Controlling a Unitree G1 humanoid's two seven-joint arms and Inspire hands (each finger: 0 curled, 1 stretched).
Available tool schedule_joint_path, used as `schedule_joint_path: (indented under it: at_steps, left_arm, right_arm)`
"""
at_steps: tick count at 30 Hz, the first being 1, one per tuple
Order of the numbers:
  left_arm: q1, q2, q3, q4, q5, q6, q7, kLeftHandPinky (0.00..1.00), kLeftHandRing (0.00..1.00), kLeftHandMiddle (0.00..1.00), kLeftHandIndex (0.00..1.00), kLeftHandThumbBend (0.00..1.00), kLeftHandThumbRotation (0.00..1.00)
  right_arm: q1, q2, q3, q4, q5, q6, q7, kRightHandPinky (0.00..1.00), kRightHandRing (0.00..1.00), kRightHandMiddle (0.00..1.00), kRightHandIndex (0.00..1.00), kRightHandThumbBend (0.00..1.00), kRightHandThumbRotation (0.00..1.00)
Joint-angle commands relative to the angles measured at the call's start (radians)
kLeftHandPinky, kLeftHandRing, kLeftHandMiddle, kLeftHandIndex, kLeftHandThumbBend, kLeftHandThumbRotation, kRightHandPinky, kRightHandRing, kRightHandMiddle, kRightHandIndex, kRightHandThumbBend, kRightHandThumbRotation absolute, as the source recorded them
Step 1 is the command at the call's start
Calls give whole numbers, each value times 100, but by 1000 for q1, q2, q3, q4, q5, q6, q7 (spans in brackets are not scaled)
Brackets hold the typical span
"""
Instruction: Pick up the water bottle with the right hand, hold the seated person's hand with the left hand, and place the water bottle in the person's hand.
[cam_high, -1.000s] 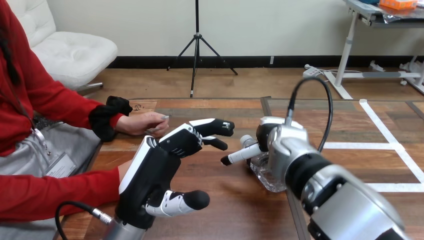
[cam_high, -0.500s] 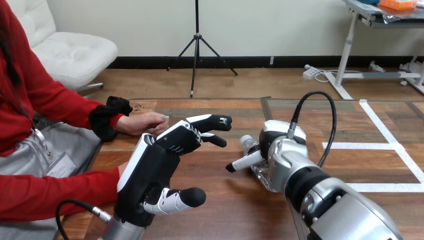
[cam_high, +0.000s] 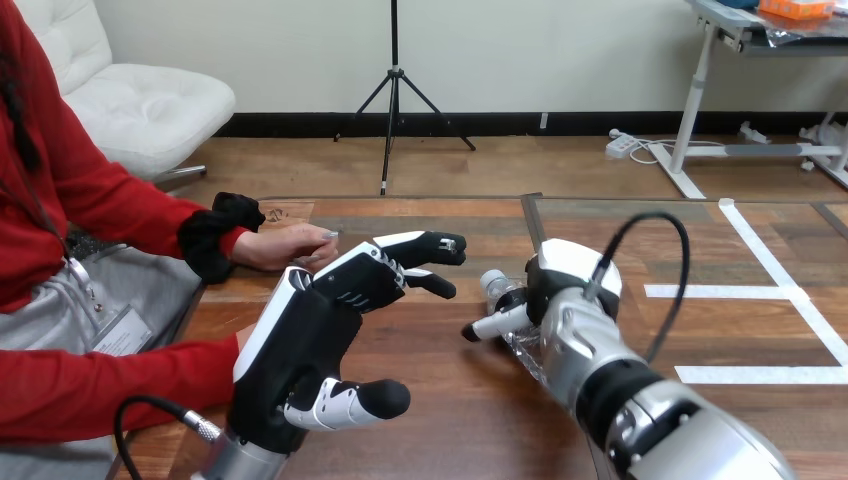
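Head view: water bottle (cam_high: 495, 286) on table (cam_high: 450, 410); right hand (cam_high: 562, 292) over it, touching.

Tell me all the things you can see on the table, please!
table: one, brown wood, across the view.
water bottle: one, clear, on the table, partly under the right hand.
person's hand: one, resting at the table's left edge.
left hand: one, black and white, open, over the table's left part, short of the person's hand.
right hand: one, black and white, against the water bottle.
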Motion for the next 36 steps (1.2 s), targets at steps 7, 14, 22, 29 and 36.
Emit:
schedule_joint_path:
  at_steps: [7,14,22,29,36]
  left_arm:
    - [-25,16,39,-32,-40,-9,2,63,77,78,75,96,63]
    - [-33,10,60,-10,-88,-8,-32,63,77,78,75,95,64]
    - [-35,2,79,-2,-118,-6,-67,64,77,78,74,94,66]
    - [-35,-12,98,4,-155,0,-116,64,77,79,74,93,66]
    - [-32,-17,111,2,-169,12,-141,64,77,78,74,93,66]
  right_arm:
    - [29,-31,-65,-4,48,-16,-81,49,63,79,80,69,1]
    - [44,-37,-72,-14,53,-52,-124,43,56,80,79,66,0]
    - [74,-44,-86,-34,56,-123,-201,37,50,68,70,67,0]
    - [103,-53,-104,-57,68,-207,-241,36,47,57,60,70,0]
    - [136,-64,-111,-85,74,-292,-266,36,44,51,52,72,0]
